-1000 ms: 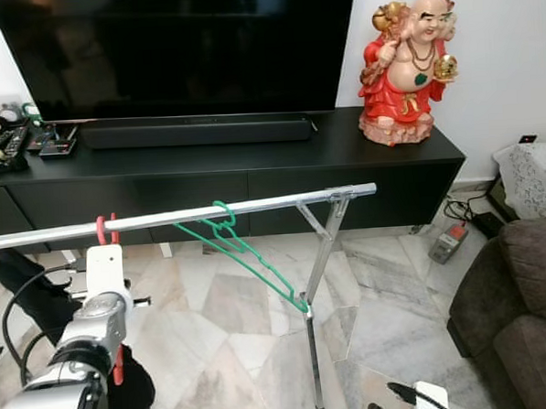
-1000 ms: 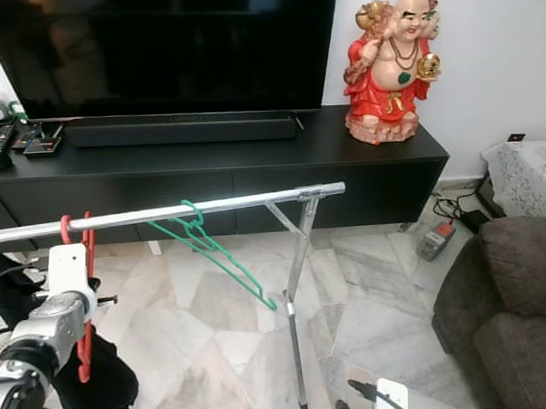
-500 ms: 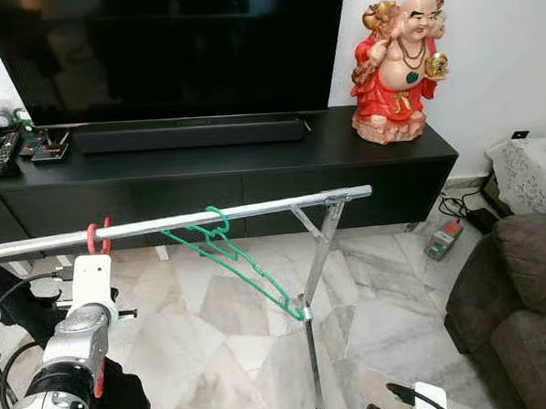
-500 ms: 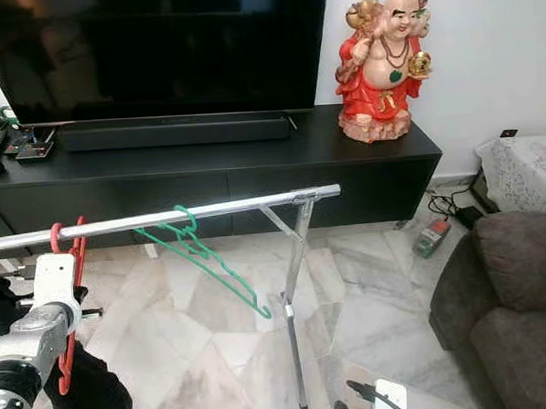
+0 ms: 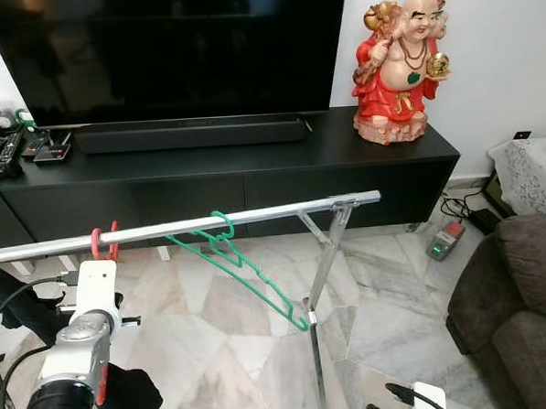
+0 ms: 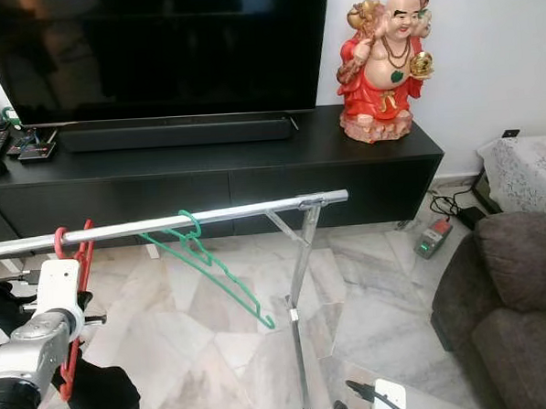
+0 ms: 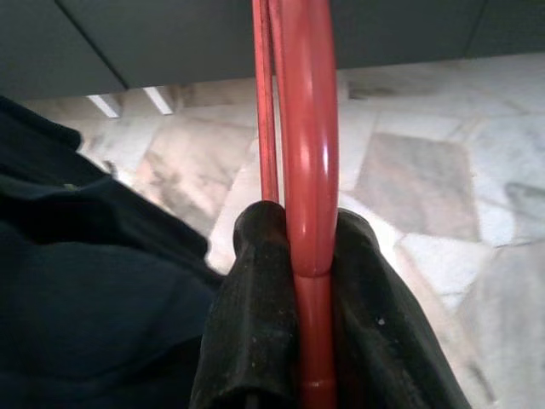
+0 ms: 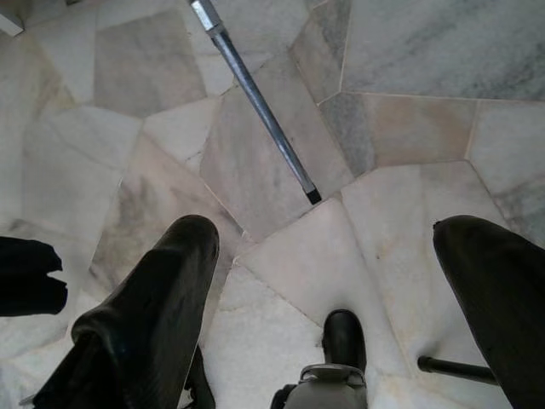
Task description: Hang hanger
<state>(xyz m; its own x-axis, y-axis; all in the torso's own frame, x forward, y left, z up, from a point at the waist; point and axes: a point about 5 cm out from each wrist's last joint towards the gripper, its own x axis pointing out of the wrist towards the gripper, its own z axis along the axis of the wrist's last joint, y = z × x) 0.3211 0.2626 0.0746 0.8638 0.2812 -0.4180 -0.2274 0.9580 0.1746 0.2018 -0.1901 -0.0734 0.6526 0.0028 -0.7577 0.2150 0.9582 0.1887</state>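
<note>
Nearest, left gripper [image 7: 294, 341] clenched on the red hanger [image 6: 76, 297], held up so its hook loops over the silver rail [image 5: 164, 228] beside the green hanger [image 5: 245, 275] already slung there (judged: hung, release not yet made). Low down, right gripper [image 8: 324, 281] idle with fingers spread above marble floor [image 5: 235, 353]. Beyond, black TV console [image 5: 253, 164], television [image 5: 173, 45] and red figurine [image 5: 399, 70] against the white wall.

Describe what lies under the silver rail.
Under the rail hang a green hanger and a red hanger, gripped by the left gripper. Below is marble floor. The arm covers the red hanger's middle.
</note>
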